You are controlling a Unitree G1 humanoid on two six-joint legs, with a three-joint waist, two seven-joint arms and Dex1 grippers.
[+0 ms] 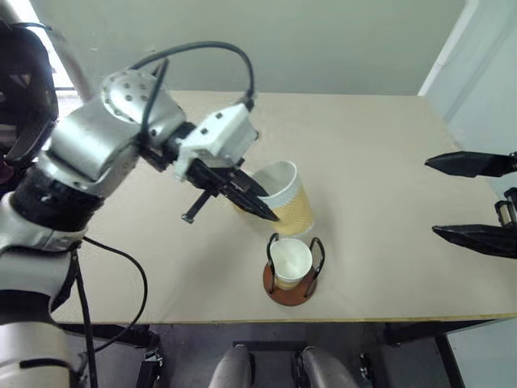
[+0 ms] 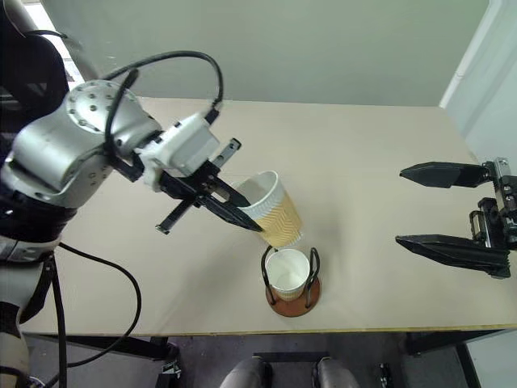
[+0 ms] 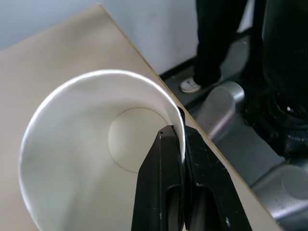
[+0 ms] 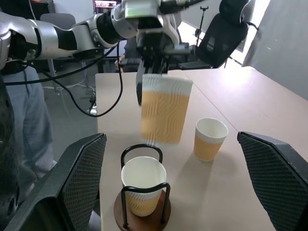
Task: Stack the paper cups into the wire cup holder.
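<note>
I can read no text, label, brand or number on anything in front of me.

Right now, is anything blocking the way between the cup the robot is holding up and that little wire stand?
Nothing visible. The tan ribbed paper cup pinched in the left gripper's fingers hangs above the black wire cup holder, which already holds one cup. The third cup stands aside.

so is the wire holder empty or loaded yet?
Loaded: one paper cup sits upright inside the wire cup holder, between its loops.
</note>
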